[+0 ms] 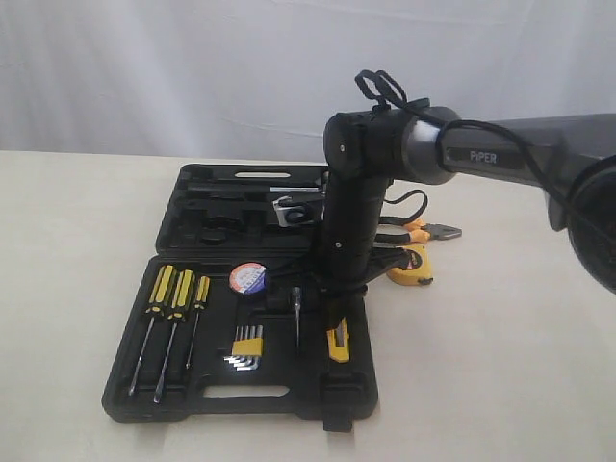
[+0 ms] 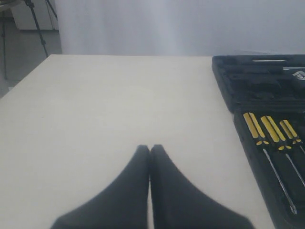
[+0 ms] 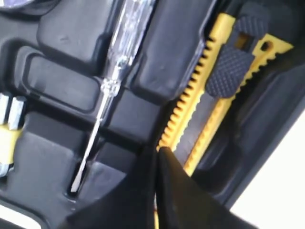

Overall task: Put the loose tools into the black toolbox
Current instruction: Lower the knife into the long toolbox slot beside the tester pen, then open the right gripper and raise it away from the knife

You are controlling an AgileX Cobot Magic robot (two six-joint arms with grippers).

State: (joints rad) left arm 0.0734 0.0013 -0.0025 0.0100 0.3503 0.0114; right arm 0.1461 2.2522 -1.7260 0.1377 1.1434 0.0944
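Observation:
The black toolbox lies open on the table, its two halves flat. The yellow-and-black utility knife lies in a recess at the right of the near half. My right gripper points down at it, shut, its tips on the knife's middle with nothing between the fingers. The black tape roll sits in the case. Pliers and the yellow tape measure lie on the table right of the case, partly hidden by the arm. My left gripper is shut over bare table left of the toolbox.
Three yellow-and-black screwdrivers and a hex key set sit in the near half. A clear-handled tester screwdriver lies in its slot beside the knife. A white curtain hangs behind the table.

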